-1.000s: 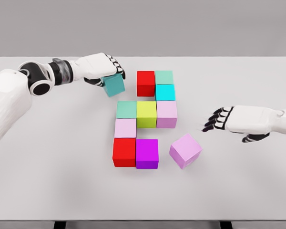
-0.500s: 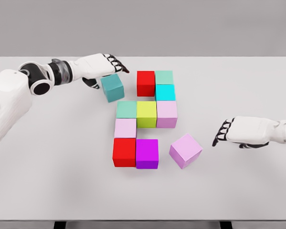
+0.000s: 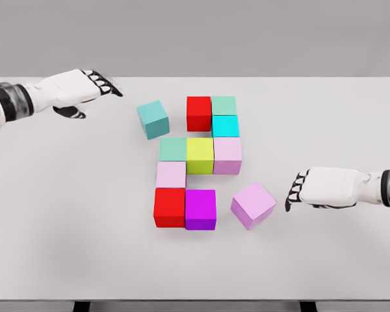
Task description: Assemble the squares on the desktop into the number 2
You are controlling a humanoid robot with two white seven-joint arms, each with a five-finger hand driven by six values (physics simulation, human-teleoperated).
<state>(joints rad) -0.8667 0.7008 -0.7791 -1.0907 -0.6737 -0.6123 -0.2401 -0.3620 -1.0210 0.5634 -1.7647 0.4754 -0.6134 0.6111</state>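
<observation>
Most of the 2 stands on the tabletop point(image 3: 65, 214). Two cubes loose: teal cube point(image 3: 153, 119) near the top row's left end, tilted pink cube point(image 3: 253, 205) beside the bottom row. My left robot hand point(image 3: 75, 91) and right robot hand point(image 3: 315, 189) hang open, empty.

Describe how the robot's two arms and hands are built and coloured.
Both arms are glossy white shells. The left hand and right hand are white five-finger hands with black segments at the finger joints and tips. Each forearm carries a grey metallic band with dark rings near the wrist. No loose cables or markings show.
</observation>
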